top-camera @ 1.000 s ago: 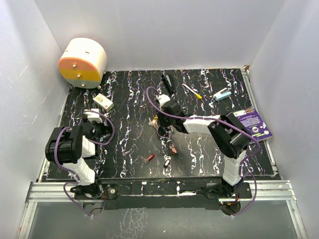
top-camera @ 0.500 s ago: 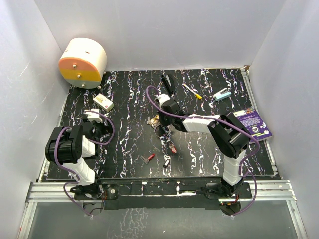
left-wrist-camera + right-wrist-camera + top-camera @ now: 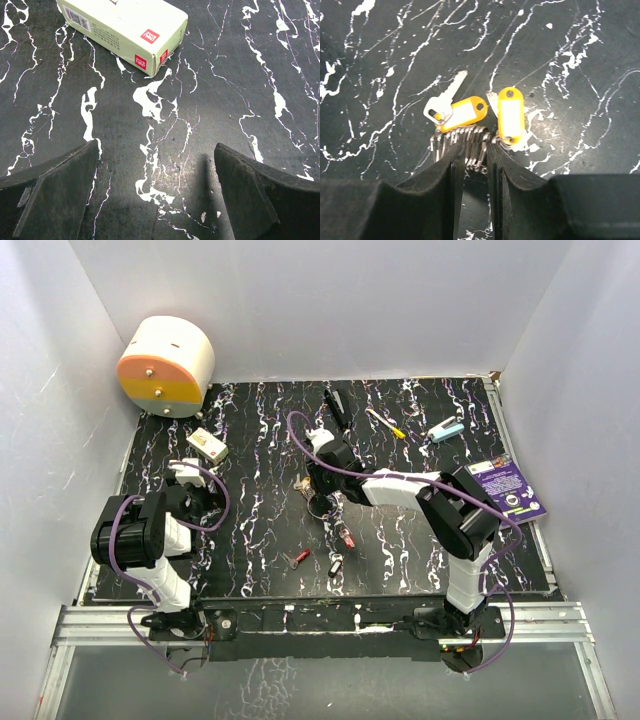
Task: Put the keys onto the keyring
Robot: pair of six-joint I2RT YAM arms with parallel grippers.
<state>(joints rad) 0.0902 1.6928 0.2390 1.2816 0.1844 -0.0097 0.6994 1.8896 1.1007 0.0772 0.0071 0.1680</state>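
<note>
The keyring (image 3: 465, 137) lies in front of the keys (image 3: 347, 537), the box (image 3: 207, 445) far left.

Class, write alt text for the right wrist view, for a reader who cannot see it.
The right gripper holds its two dark fingers part open over a bunched silver keyring. Beyond it, two yellow key tags and a silver key lie on a black, white-veined tabletop.

The top camera looks down from above and behind the arms (image 3: 150, 540), far off, taking in the whole table (image 3: 260, 530). Each wrist camera faces down at close range: left shares the box (image 3: 125, 30) with it, right the keys (image 3: 462, 112).
</note>
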